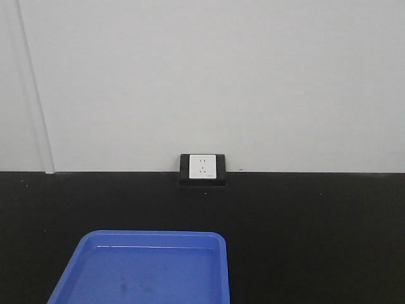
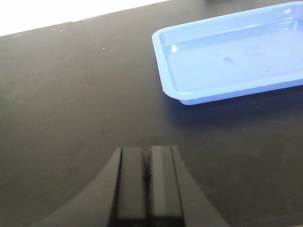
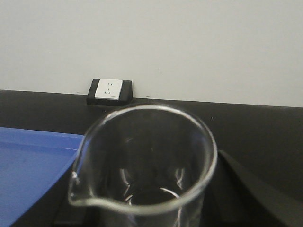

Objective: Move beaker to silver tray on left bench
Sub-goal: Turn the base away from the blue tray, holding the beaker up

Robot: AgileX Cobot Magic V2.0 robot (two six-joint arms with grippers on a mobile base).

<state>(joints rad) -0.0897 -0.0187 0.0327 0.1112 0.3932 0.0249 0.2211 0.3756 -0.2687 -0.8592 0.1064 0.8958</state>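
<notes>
The beaker (image 3: 144, 158), small, clear and empty, fills the right wrist view with its spout at the lower left. It stands upright between the dark fingers (image 3: 246, 189) of my right gripper (image 3: 147, 201), which is shut on it above a black countertop (image 3: 265, 127). My left gripper (image 2: 147, 156) is shut on nothing and hovers over bare black countertop (image 2: 71, 94). The silver tray is out of view. I cannot tell whether this countertop belongs to the left bench. Neither gripper shows in the front view.
A blue plastic tray (image 1: 145, 235) lies near the front of the countertop; its rim (image 2: 161, 52) is right of my left gripper and its edge (image 3: 28, 137) is left of the beaker. A wall outlet (image 1: 203, 167) sits where the counter meets the white wall.
</notes>
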